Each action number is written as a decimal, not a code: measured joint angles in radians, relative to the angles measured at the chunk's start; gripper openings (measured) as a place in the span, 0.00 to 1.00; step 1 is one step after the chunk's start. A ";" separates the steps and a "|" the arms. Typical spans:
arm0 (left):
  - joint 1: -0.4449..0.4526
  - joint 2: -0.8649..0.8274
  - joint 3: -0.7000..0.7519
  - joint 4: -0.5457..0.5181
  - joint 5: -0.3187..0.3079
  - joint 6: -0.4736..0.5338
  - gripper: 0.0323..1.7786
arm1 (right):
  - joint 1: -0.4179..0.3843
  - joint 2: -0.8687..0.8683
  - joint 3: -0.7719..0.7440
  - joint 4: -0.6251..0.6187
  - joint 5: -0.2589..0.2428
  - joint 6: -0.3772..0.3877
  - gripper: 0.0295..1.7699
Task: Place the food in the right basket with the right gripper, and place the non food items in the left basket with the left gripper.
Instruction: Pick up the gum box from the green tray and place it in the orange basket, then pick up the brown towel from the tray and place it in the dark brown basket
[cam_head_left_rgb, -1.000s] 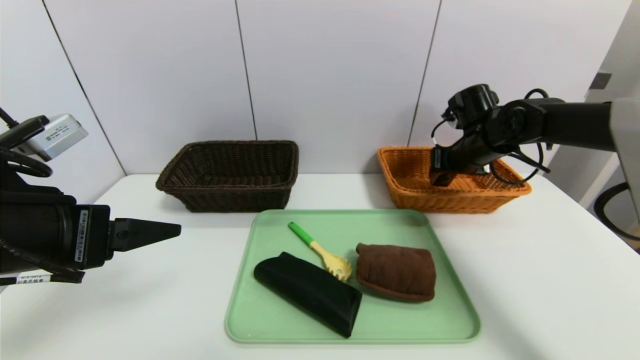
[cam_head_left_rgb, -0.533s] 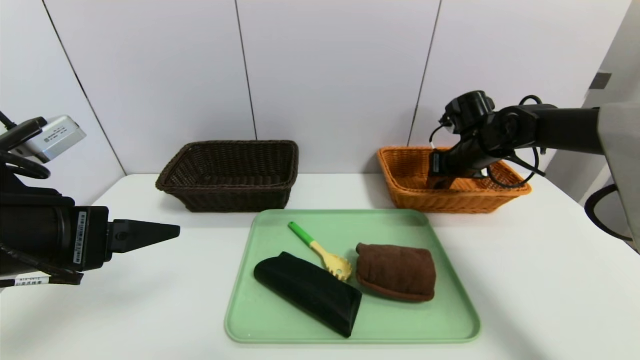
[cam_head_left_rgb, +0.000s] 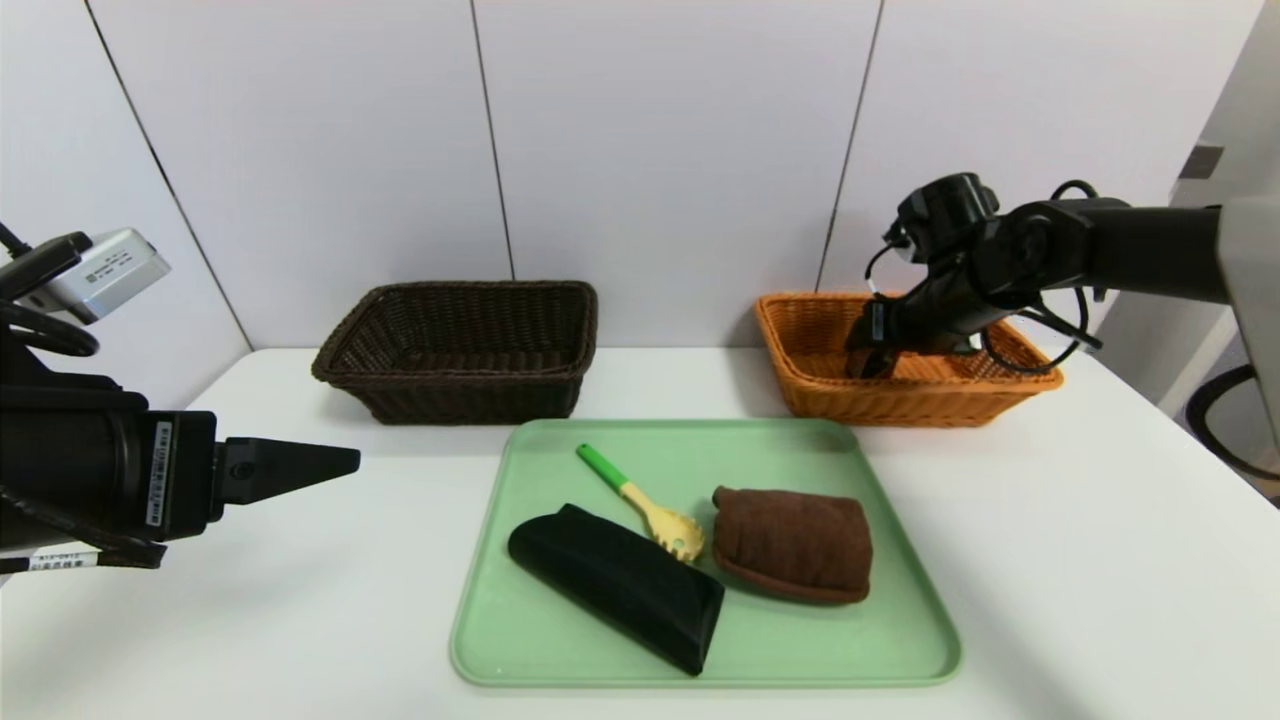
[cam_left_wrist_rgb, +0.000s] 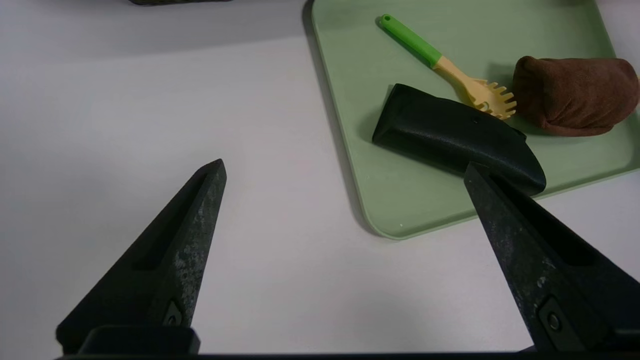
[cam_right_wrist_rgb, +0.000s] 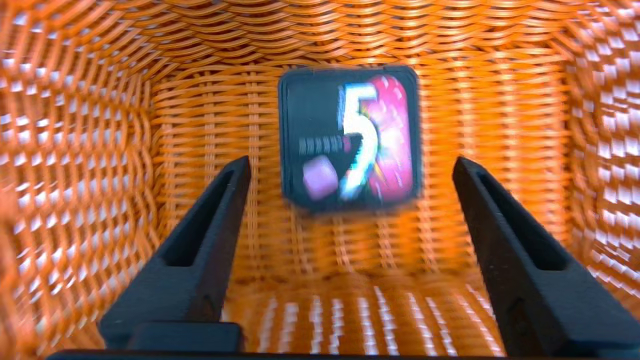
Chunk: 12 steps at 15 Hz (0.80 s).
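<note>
The right end effector (cam_right_wrist_rgb: 350, 165) sits inside the orange basket (cam_head_left_rgb: 815, 385), its jaws spread wide with nothing between them, and the small dark food box (cam_right_wrist_rgb: 350, 137) with pink and white print lies free beyond the tips against the woven interior; its blurred look suggests it may not be at rest. The risk here is that the box tips or bounces against a sloping wall, or that a jaw snags the wicker or nudges the box when the arm lifts out, dragging the light basket across the worktop (cam_head_left_rgb: 1080, 560). The left end effector (cam_left_wrist_rgb: 345, 167) hangs over the worktop beside the green tray (cam_head_left_rgb: 900, 640), jaws fully apart and empty. All the non food items lie on the tray: the black pouch (cam_head_left_rgb: 615, 585), the yellow pasta spoon (cam_head_left_rgb: 645, 505) with its green handle, and the brown towel (cam_head_left_rgb: 795, 545). The spoon's head rests just beside the pouch and the towel, so a grasp on any one could disturb its neighbours or slide the tray. The soft towel may unfold in a pinch, and the dark basket (cam_head_left_rgb: 460, 395) is well apart, a long carry.
</note>
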 joint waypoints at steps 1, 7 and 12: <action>0.000 0.000 0.000 0.000 0.000 0.000 0.95 | 0.001 -0.018 0.000 0.014 0.002 -0.001 0.82; 0.000 0.000 0.001 -0.003 0.004 0.003 0.95 | 0.001 -0.191 0.002 0.080 0.011 0.005 0.90; 0.002 0.017 0.000 -0.003 -0.001 0.001 0.95 | 0.012 -0.388 0.029 0.248 0.010 0.018 0.93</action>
